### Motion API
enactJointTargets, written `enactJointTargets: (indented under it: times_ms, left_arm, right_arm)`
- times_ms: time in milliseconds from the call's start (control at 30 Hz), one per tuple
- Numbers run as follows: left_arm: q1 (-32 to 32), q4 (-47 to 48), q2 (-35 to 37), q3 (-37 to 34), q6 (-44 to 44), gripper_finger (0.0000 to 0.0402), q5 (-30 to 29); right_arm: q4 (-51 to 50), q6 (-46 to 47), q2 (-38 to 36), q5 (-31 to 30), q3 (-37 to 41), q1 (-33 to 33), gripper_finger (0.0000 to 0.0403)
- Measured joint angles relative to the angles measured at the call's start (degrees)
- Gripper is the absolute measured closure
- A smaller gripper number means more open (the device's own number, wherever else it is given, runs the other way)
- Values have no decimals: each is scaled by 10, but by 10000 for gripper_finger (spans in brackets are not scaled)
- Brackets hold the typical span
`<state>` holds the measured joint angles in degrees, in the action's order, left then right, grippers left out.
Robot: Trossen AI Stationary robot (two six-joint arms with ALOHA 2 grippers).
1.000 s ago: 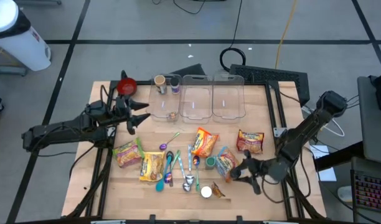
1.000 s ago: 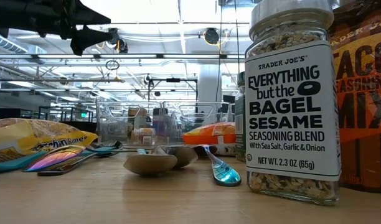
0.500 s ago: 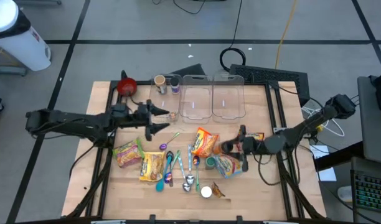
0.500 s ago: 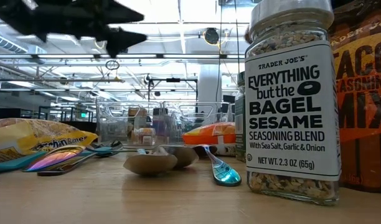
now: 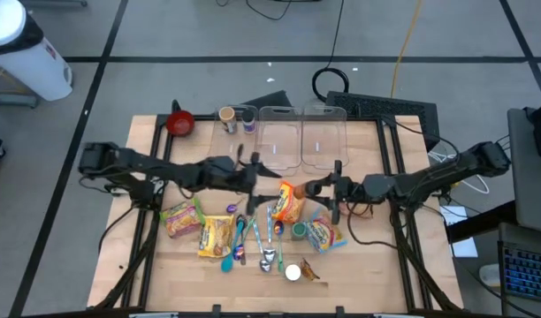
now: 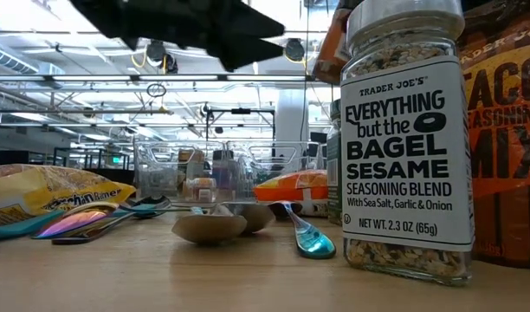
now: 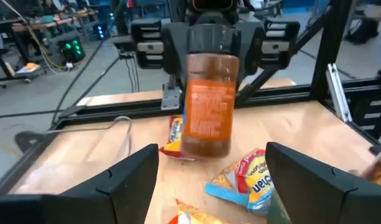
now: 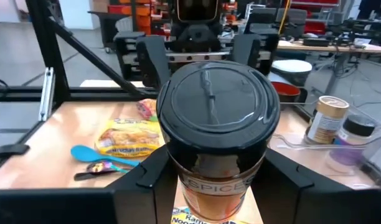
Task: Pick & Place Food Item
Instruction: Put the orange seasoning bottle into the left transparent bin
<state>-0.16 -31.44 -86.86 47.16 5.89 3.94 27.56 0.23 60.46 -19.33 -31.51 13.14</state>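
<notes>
High view, from directly overhead: two dark arms reach toward each other over the middle of a wooden table [image 5: 368, 274]. The right gripper [image 5: 331, 188] sits beside an orange snack bag [image 5: 290, 201], and the left gripper [image 5: 263, 174] faces it just across that bag, below three clear bins [image 5: 279, 137]. What the right gripper holds is hard to make out from above. Right wrist view settles it: the fingers [image 8: 147, 177] are closed around a spice jar [image 8: 217, 140] with a black lid and an orange label, held upright above the table. Left wrist view shows the same jar from the front, clamped by the opposite arm, while the left arm's own fingers [image 7: 131, 180] are spread wide with nothing between them. Low view shows a bagel seasoning jar [image 6: 405, 139] close up, spoons [image 6: 209, 225] behind it, and dark arm shapes overhead.
</notes>
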Motion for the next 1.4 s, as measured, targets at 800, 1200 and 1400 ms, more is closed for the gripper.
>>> enactJointTargets:
  times_ms: [800,1200,1400]
  left_arm:
    - [-11,-9,-114,104,-29,174,27]
    - [-7,-73,-98,87,-33,241,86]
    - [50,-371,-87,-27,-135,241,139]
  right_arm:
    - [165,-52,79,47,0,0,243]
    - [99,-59,44,44,0,13,184]
    - [-2,-68,-17,-2,0,37,165]
